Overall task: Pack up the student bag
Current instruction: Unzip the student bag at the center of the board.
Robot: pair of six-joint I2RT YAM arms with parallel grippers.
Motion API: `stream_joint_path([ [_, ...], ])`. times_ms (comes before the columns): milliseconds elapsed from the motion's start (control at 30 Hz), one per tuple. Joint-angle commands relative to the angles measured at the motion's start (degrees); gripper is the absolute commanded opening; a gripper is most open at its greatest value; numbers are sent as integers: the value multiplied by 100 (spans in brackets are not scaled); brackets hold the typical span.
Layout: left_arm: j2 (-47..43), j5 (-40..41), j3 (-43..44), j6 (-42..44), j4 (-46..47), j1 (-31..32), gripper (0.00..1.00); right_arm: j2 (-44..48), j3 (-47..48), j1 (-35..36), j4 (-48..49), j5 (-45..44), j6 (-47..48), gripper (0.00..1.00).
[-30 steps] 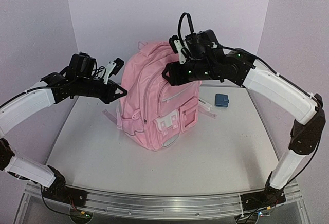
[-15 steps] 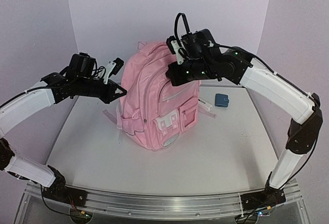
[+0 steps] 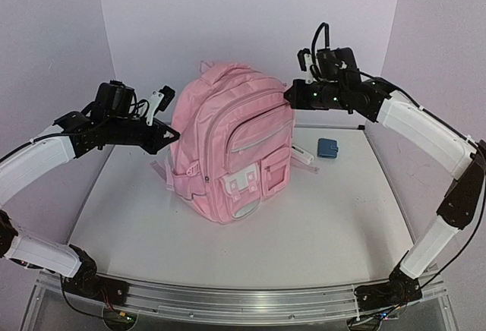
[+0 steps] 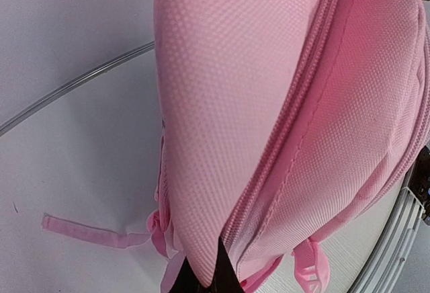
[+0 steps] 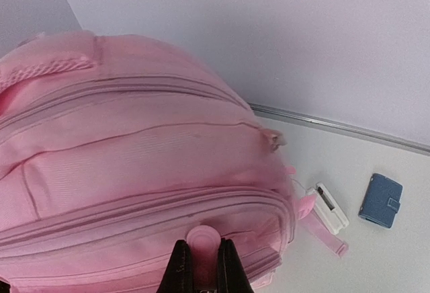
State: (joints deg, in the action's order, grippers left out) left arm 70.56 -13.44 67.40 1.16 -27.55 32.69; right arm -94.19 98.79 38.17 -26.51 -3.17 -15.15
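The student bag (image 3: 228, 149), a large light-pink backpack, stands upright mid-table with its front pockets facing the camera. My left gripper (image 3: 173, 132) is at the bag's left side. In the left wrist view its dark fingertips (image 4: 225, 273) pinch a fold of the student bag (image 4: 269, 105) beside a zip seam. My right gripper (image 3: 290, 94) is at the bag's upper right. In the right wrist view it (image 5: 203, 269) is shut on a round pink zipper pull (image 5: 203, 239) on the student bag (image 5: 121, 152).
A small blue wallet (image 3: 328, 147) (image 5: 381, 200) lies on the table right of the bag. A small white device rests between them. A loose pink strap (image 4: 87, 232) trails on the table behind the bag. Walls close in the back and sides.
My right gripper has closed on the zipper pull and swung right, from above the bag's top to its upper right. The bag has spread and shifted. The left arm has drawn slightly left.
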Motion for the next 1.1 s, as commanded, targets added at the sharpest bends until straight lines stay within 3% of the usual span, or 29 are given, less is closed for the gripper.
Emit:
stream_joint_path([
  [0,-321,600,123,26,-157,-296,0,400,-659,-704,1016,448,-581,0],
  [133,-275,508,218,-13,-246,-373,0,686,-1771,-1160,2054,1199,-1210,0],
  [367,-179,329,263,-69,-257,-411,0,609,-3374,-1198,3772,1894,-2297,0],
  [700,-132,61,353,-313,-214,-476,0,522,-3710,-1203,4233,1838,-2378,1],
  [767,-146,70,366,-336,-235,-591,0,721,-3678,-1198,4221,1737,-2219,13],
  [900,-109,75,532,-411,-383,-939,0,959,-3639,-1296,3954,1551,-1865,48],
  [1067,83,-146,889,-435,-720,-1273,0,847,-3716,-1548,3654,1554,-1123,64],
])
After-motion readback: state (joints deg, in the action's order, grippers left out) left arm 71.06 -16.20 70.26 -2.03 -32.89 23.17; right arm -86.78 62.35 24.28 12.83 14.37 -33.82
